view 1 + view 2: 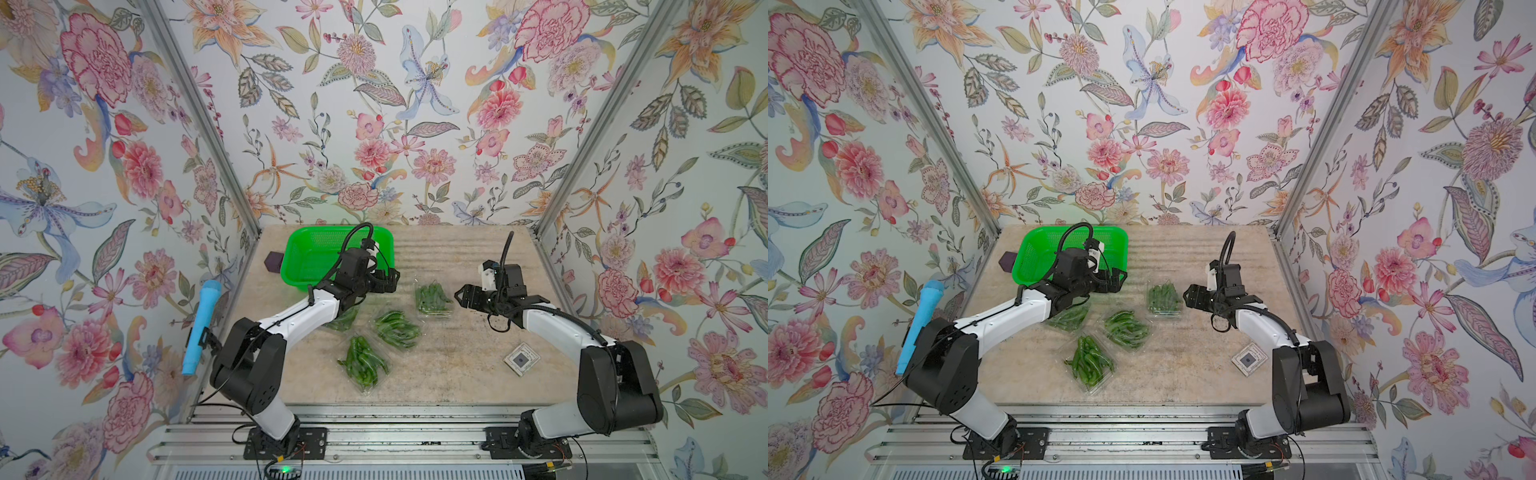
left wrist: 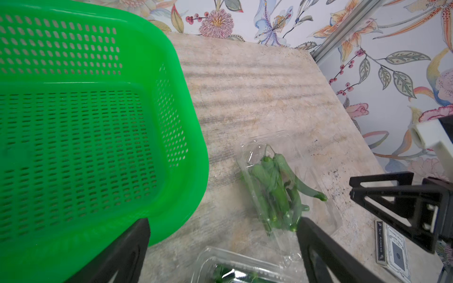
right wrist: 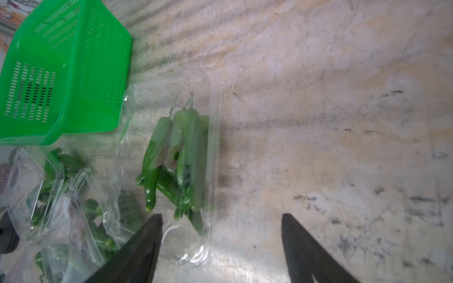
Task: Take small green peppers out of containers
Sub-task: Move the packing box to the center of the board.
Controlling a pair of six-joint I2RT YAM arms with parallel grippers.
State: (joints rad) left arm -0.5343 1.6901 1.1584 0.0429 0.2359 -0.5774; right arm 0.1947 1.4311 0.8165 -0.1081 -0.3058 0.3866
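Four clear plastic clamshell packs (image 1: 367, 387) hold slender green peppers (image 1: 395, 326) | left fingers (image 2: 326, 250) wide — empty | right fingers (image 3: 309, 246) wide — empty

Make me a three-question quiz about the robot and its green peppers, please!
1. Where is the green basket? A) far left of the table B) on the floor C) on the wall
2. How many clear packs hold peppers? A) two B) four C) seven
3. The left gripper is: A) open, empty B) shut on a pepper C) shut on the basket
Answers: 1 A, it sits at the table's back left. 2 B, four show in both top views. 3 A, fingers wide apart, nothing held.
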